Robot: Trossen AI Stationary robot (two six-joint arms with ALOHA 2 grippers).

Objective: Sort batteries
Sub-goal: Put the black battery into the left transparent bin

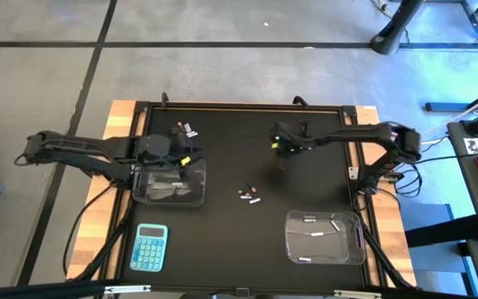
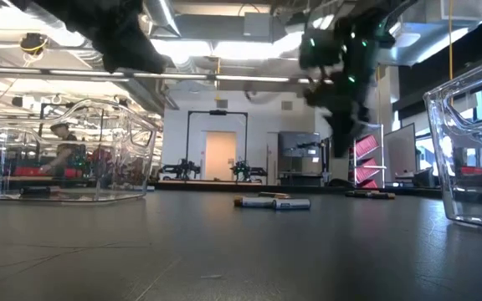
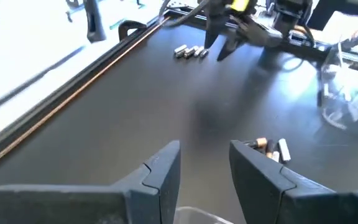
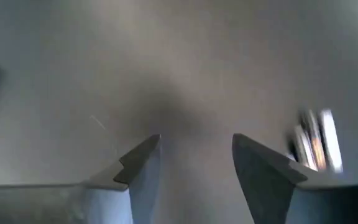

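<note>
The left pincer (image 1: 191, 159) hovers over the near-left clear tub (image 1: 169, 184), fingers parted and empty, with dark batteries (image 1: 175, 188) lying in the tub below. The right pincer (image 1: 279, 144) hangs above bare counter (image 1: 239, 232), also parted and empty, well apart from four loose batteries (image 1: 250, 196) at mid-counter. Two tubs stand here; the right tub (image 1: 324, 237) holds four pale batteries (image 1: 322, 233), and a few more batteries (image 1: 187, 129) lie at the far edge.

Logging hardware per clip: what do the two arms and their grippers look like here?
Both arms are dark and slender. The left arm carries a yellow tag near its gripper, whose two fingers are dark grey and wedge-shaped. The right arm shows small green lights near its gripper; dark cables trail beside its base.
</note>
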